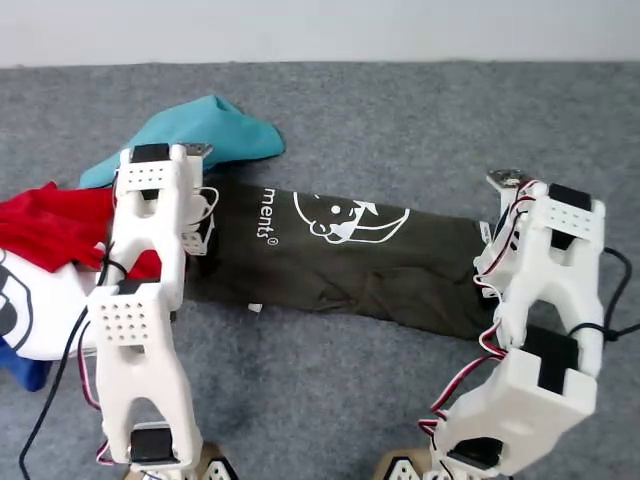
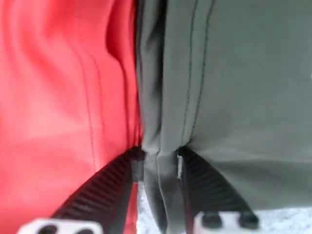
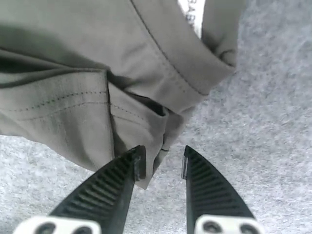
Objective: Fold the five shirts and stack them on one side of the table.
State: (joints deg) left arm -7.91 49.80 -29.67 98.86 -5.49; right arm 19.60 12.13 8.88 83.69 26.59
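The dark olive-green fabric shirt with a white print (image 1: 350, 265) is lying folded into a long band across the grey felt table (image 1: 420, 130). The left gripper (image 2: 157, 163) is pinching a bunched fold at one end, beside a crumpled red shirt (image 1: 50, 225). The right gripper (image 3: 162, 163) is sitting partly open at the other end, gripping nothing.

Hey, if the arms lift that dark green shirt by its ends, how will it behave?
Probably floppy: the dark green shirt bunches into soft folds at the left hand. Lifted by its ends, the long middle would likely sag. It looks thin, so probably light.
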